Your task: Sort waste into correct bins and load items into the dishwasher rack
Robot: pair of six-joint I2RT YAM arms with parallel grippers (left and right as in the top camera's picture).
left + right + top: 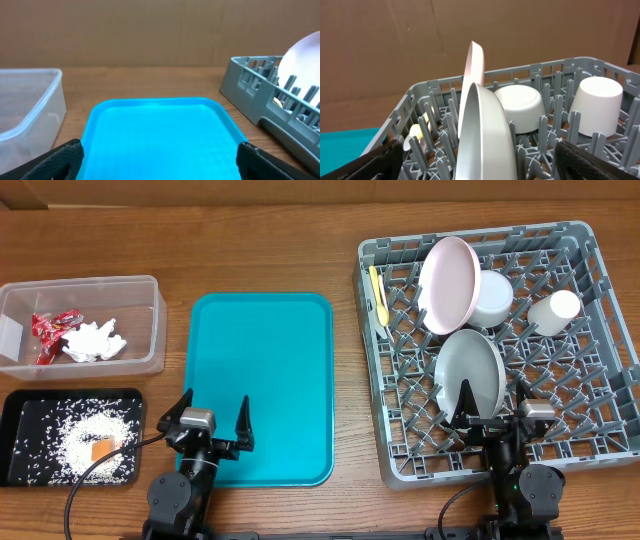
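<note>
The left claw (215, 400) and right claw (491, 392) stood wide open, empty. The teal tray (262, 350) held nothing and the dishwasher rack (368, 330) was loaded, so the job looked done; no grab seemed needed.

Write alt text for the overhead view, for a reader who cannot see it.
A large grey plastic dishwasher rack, right, holds a pale pink round plate, grey-green round plate, small white bowl, white cup and yellow plastic spoon. Left of a teal tray, a clear plastic tub holds red wrappers and white tissue.
</note>
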